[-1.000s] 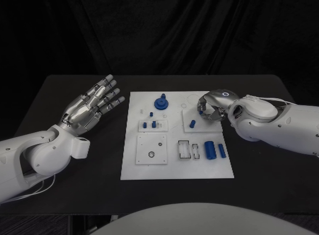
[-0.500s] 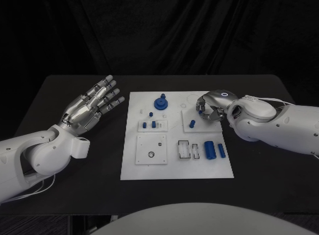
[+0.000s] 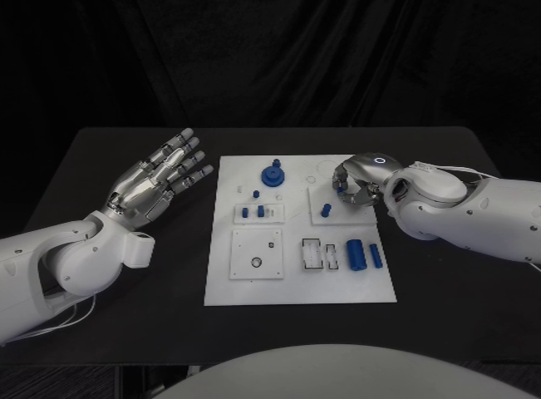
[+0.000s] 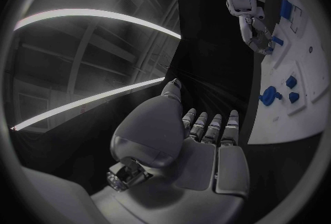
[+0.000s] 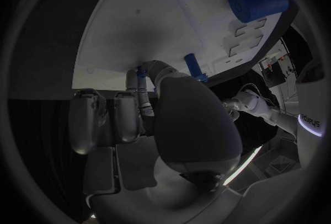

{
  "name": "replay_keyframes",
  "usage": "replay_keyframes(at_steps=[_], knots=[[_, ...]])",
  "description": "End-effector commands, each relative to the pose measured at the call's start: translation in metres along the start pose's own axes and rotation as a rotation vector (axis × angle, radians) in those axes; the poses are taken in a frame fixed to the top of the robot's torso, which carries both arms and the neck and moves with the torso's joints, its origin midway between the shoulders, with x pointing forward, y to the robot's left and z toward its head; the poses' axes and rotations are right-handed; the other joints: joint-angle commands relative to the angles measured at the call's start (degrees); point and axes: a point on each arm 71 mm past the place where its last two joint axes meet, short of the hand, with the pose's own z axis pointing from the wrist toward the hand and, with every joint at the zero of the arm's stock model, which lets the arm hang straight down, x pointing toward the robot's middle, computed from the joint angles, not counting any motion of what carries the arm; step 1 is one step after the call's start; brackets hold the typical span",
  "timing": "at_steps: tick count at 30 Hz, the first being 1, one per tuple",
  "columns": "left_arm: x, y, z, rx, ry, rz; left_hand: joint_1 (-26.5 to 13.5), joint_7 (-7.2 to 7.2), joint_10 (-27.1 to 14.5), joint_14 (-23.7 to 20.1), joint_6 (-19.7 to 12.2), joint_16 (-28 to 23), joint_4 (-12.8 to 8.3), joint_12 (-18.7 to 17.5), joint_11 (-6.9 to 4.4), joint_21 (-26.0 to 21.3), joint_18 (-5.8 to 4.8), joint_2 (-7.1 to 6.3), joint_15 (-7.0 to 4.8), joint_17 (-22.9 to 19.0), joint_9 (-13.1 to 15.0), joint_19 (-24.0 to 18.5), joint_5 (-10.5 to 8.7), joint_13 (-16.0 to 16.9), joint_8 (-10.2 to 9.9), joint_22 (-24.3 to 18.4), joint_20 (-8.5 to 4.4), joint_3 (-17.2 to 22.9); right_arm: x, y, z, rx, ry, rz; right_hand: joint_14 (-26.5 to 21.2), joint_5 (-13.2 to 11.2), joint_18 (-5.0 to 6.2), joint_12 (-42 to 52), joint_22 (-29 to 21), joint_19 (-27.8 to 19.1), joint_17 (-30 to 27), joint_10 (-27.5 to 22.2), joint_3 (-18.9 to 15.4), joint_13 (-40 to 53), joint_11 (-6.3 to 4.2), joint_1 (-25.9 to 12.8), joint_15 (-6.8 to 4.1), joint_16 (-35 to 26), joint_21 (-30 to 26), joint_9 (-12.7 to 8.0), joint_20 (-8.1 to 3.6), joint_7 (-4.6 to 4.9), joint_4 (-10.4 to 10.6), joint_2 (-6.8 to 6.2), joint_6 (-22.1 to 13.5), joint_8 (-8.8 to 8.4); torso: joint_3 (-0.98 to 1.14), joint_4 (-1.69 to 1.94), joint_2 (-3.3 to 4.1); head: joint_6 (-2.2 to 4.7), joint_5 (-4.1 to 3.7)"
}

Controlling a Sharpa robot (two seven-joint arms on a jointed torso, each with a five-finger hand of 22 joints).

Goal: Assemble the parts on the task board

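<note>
Left robot hand (image 3: 156, 177) hovers over the desk (image 3: 115, 274) left of the task board (image 3: 297, 274), palm angled toward the board, fingers spread, holding nothing. Same in the left wrist view (image 4: 200, 152).

Right robot hand (image 3: 356, 180) is over the board's far right corner, fingers curled down onto the small square plate (image 3: 322, 196) there. Right wrist view: fingertips (image 5: 141, 78) close around a small blue peg (image 5: 142, 72) against the board surface. Looks like a pinch, contact partly hidden by the thumb. A second blue peg (image 5: 193, 67) stands just beside the thumb.

Other parts on the board:
- blue round knob (image 3: 272, 174) near the far edge
- small blue pegs (image 3: 261, 211) on the left-middle plate
- blue cylinder (image 3: 356, 252) and a thinner blue pin (image 3: 376, 255) lying near the right edge, beside two rectangular slots (image 3: 321, 253)
</note>
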Motion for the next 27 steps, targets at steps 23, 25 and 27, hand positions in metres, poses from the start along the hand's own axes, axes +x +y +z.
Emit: replay_keyframes(at_steps=[23, 25, 27], knots=[[-0.003, 0.004, 0.001, -0.025, 0.007, -0.012, 0.79, 1.4, -0.39, -0.29, 0.63, -0.02, -1.31, 0.31, 0.67, 0.28, -0.2, 0.68, 0.71, -0.06, 0.15, -0.01, 0.75, 0.04, 0.15, -0.31, 0.63, 0.55, -0.005, 0.001, -0.005, -0.026, -0.072, 0.023, 1.22, -2.42, -1.36, -3.88, 12.28, 1.73, 1.2, 5.01, 0.84, -2.24, -0.42, 0.81, -0.77, 1.2, 2.47, 3.24, -0.9, -0.32, -2.64, 1.44, 3.1, 2.1, -0.05, 0.05, -0.07, -0.01, 0.88], [-0.003, 0.004, 0.001, -0.027, 0.006, -0.011, 0.79, 1.46, -0.39, -0.3, 0.67, -0.02, -1.34, 0.34, 0.67, 0.28, -0.19, 0.68, 0.71, -0.06, 0.15, -0.01, 0.76, 0.04, 0.16, -0.32, 0.64, 0.56, -0.009, 0.002, -0.006, -0.027, -0.075, 0.023, 1.24, -2.65, -1.37, -4.11, 12.3, 1.75, 1.19, 5.06, 0.87, -2.36, -0.4, 0.82, -0.78, 1.2, 2.51, 3.26, -0.91, -0.32, -2.65, 1.47, 3.03, 2.01, -0.03, 0.09, -0.07, -0.01, 0.93], [-0.003, 0.004, 0.002, -0.029, 0.006, -0.011, 0.79, 1.46, -0.39, -0.3, 0.67, -0.02, -1.34, 0.34, 0.67, 0.28, -0.19, 0.68, 0.71, -0.06, 0.15, -0.01, 0.76, 0.04, 0.16, -0.32, 0.64, 0.56, -0.012, 0.003, -0.007, -0.028, -0.076, 0.022, 1.4, -2.82, -1.44, -4.45, 12.38, 1.89, 1.61, 5.02, 0.95, -2.53, -0.36, 0.86, -0.76, 1.49, 2.77, 3.25, -0.91, -0.29, -2.68, 1.52, 2.87, 1.83, -0.02, 0.11, -0.05, -0.01, 0.96]])
